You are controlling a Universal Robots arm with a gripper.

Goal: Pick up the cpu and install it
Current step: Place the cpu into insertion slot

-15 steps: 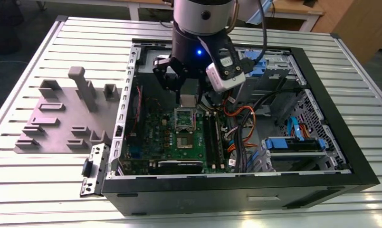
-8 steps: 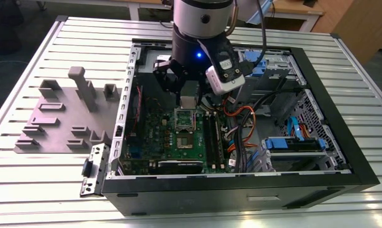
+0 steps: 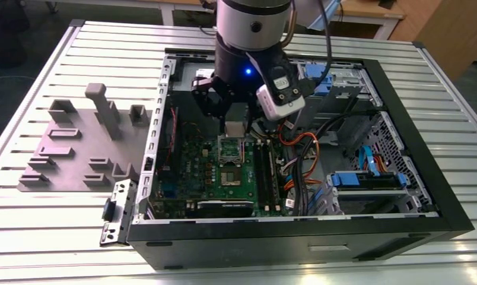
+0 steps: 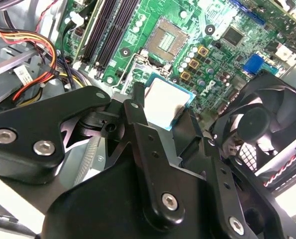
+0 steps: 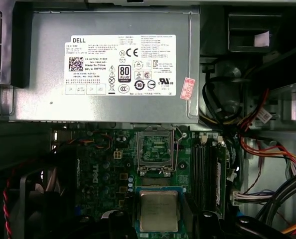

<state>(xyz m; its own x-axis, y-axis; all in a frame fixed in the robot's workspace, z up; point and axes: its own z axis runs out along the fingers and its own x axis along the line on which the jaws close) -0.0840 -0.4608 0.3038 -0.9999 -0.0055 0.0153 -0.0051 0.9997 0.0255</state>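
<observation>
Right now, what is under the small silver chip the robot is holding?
The cpu, clamped in the gripper, hangs over the green motherboard; its open socket lies close by. The patch of board directly beneath is covered by the chip itself.

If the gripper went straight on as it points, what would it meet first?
Likely the green circuit board at or beside its metal-framed socket; the gripper, shut on the small silvery-grey square cpu, points down there. Exact alignment is unclear.
</observation>
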